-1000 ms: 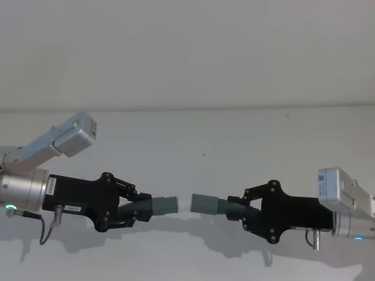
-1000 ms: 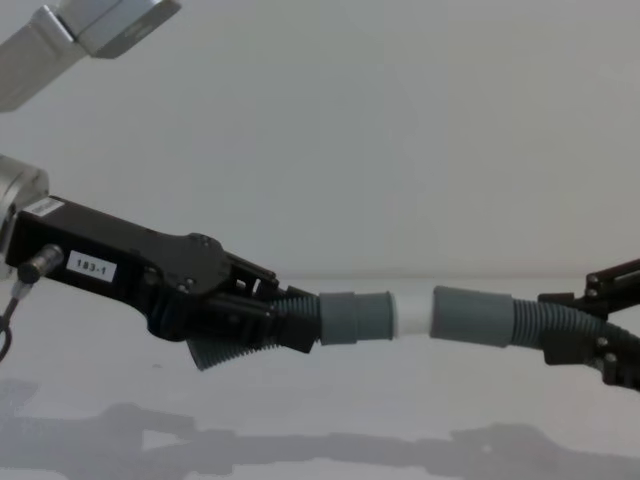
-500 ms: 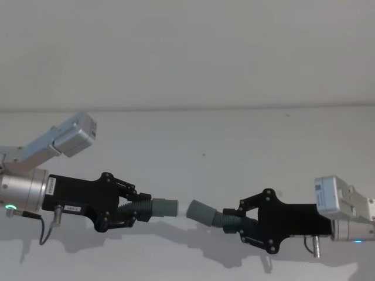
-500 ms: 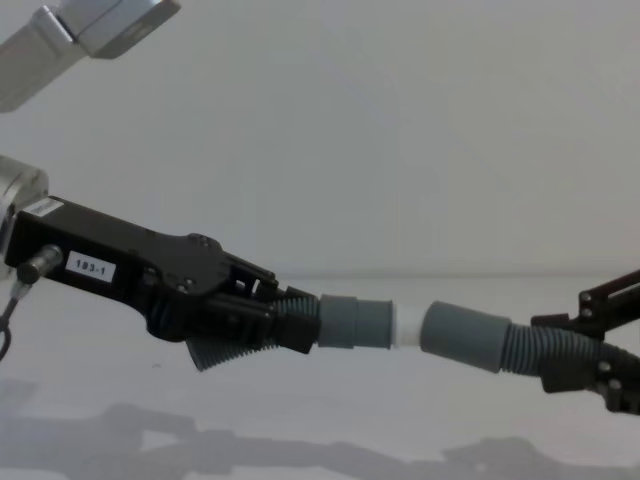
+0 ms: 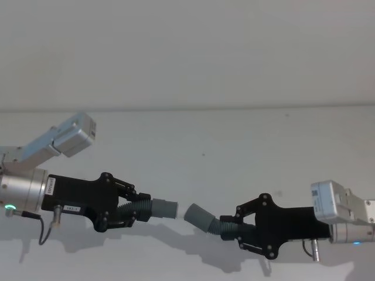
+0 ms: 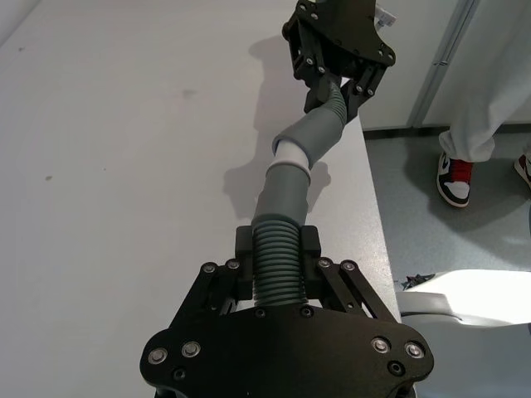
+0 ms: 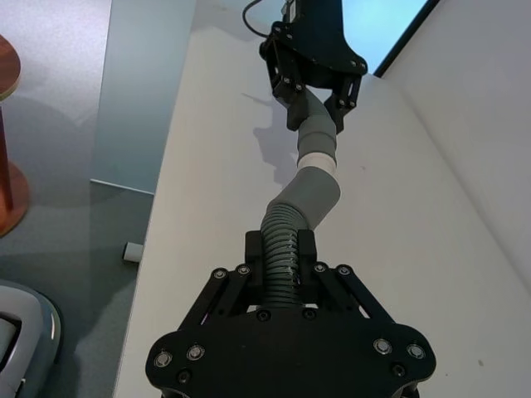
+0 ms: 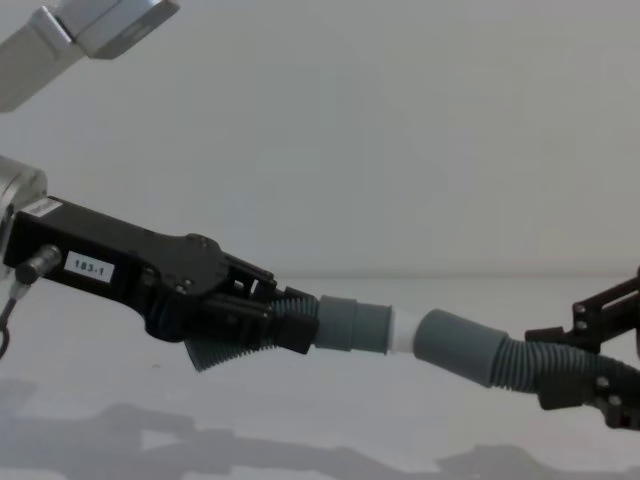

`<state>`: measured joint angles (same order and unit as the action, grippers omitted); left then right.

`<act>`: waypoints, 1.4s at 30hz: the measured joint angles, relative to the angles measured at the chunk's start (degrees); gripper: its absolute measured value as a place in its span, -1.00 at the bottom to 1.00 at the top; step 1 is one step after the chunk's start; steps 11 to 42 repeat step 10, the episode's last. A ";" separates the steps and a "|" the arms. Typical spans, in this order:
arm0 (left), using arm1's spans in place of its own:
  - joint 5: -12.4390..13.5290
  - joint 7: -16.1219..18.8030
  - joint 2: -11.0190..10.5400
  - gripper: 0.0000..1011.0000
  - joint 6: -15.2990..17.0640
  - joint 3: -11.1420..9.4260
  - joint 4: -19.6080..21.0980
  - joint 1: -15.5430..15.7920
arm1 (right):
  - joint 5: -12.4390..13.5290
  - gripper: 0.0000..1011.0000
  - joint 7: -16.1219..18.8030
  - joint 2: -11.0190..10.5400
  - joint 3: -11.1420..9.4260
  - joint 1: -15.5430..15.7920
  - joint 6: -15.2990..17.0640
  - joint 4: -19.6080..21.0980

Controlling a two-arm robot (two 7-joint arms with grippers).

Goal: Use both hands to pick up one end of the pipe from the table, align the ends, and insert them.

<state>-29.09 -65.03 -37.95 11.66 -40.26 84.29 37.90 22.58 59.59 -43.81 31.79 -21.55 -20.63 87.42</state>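
Chest view: both claws grip the pipe [image 8: 520, 362], cuffs meeting above the table [image 8: 330, 420].

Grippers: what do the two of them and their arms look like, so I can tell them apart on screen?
Both are black, angular linkage grippers with silver screws on silver-grey wrists. The left gripper carries a white "183-1" label and a thin dark cable; the right gripper has a white labelled box behind it.
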 joint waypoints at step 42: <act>0.00 0.00 0.03 -0.42 0.00 -0.01 0.01 0.00 | -0.13 -0.58 0.27 -0.07 0.41 -0.24 0.00 0.15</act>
